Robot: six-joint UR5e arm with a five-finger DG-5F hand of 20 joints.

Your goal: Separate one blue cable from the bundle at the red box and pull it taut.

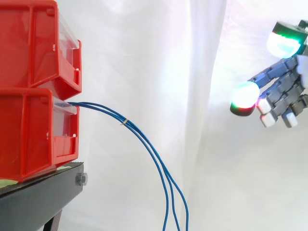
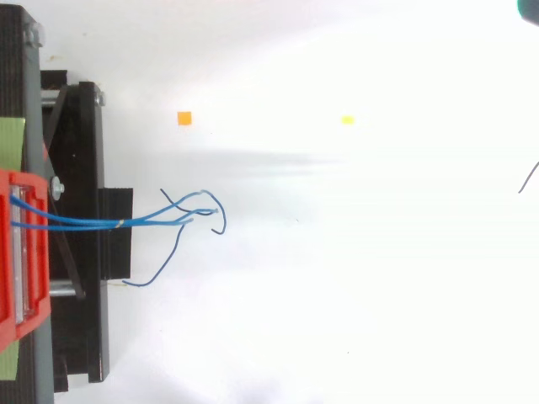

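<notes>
Two red bins (image 1: pixel 33 130) are stacked at the left. Three blue cables (image 1: pixel 153 155) droop from the lower one. At the far right the hand (image 1: pixel 285 85) hangs well apart from them, its fingers (image 1: pixel 244 96) spread, holding nothing.

side view looks level, near the red bins (image 1: pixel 29 134); top view looks down from farther; both share bins and blue cables (image 1: pixel 120 120).
</notes>
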